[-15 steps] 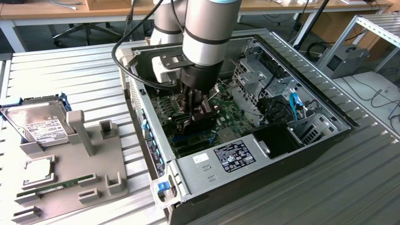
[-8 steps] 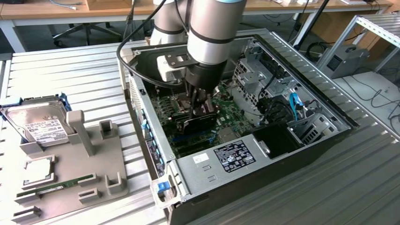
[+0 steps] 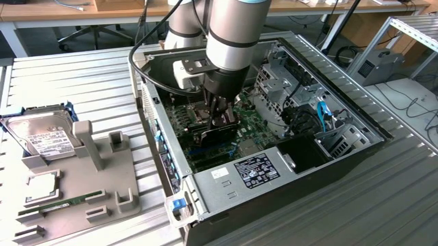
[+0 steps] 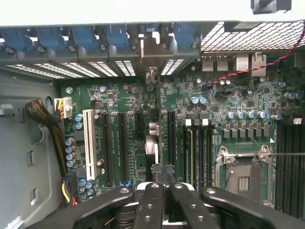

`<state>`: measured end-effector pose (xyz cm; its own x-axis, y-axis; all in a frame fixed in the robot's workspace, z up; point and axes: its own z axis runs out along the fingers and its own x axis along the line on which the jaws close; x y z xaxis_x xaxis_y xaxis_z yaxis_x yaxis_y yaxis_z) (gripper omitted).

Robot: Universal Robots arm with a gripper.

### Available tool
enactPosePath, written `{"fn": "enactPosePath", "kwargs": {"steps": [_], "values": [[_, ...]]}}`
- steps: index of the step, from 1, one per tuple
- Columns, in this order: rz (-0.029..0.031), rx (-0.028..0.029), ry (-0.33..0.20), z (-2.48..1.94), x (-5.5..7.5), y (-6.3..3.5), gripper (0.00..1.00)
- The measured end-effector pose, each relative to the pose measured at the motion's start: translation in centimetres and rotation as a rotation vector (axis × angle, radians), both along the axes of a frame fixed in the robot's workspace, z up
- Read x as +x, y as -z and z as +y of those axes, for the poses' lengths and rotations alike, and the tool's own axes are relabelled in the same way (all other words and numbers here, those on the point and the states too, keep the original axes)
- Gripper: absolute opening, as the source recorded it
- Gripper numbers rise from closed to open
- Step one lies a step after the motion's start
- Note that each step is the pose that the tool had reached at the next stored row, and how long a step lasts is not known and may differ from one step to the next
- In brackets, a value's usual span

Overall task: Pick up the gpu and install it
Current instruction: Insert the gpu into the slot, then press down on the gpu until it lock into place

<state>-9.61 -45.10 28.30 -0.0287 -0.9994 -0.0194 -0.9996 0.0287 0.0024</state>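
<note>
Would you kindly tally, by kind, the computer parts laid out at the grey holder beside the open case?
Hard drive: 1
Square silver chip: 1
RAM stick: 1
Total: 3

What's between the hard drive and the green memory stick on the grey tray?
A square silver chip sits between the hard drive and the memory stick, seen in the exterior view.
</note>
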Motion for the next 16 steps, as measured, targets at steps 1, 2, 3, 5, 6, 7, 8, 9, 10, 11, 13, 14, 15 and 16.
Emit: {"fn": "enactPosePath", "kwargs": {"steps": [1, 2, 3, 5, 6, 7, 8, 9, 10, 11, 13, 14, 15, 16], "values": [[0.0, 0.0, 0.0, 0.0, 0.0, 0.0, 0.11], [0.0, 0.0, 0.0, 0.0, 0.0, 0.0, 0.11], [-0.0001, 0.0001, 0.0, 0.0, 0.0, 0.0, 0.11], [0.0, 0.0, 0.0, 0.0, -0.3, 0.02, 0.11], [-0.0001, 0.0001, 0.0, 0.0, -0.4, 0.05, 0.11], [-0.0001, 0.0001, 0.0, 0.0, -0.5, 0.1, 0.11], [-0.0001, 0.0001, 0.0, 0.01, -0.7, 0.24, 0.11], [0.0, 0.0, 0.0, 0.01, -0.7, 0.3, 0.11], [0.0, 0.0, 0.0, 0.02, -0.8, 0.36, 0.11], [-0.0001, 0.0001, 0.0, 0.02, -0.9, 0.49, 0.11], [0.0003, -0.0004, 0.0, 0.01, -1.0, 0.73, 0.11], [0.0002, -0.0004, 0.0, 0.01, -1.0, 0.86, 0.11], [0.0002, -0.0004, 0.0, 0.01, -1.0, 0.95, 0.11], [0.0, -0.0001, 0.0, 0.01, -1.1, 1.06, 0.11]]}}
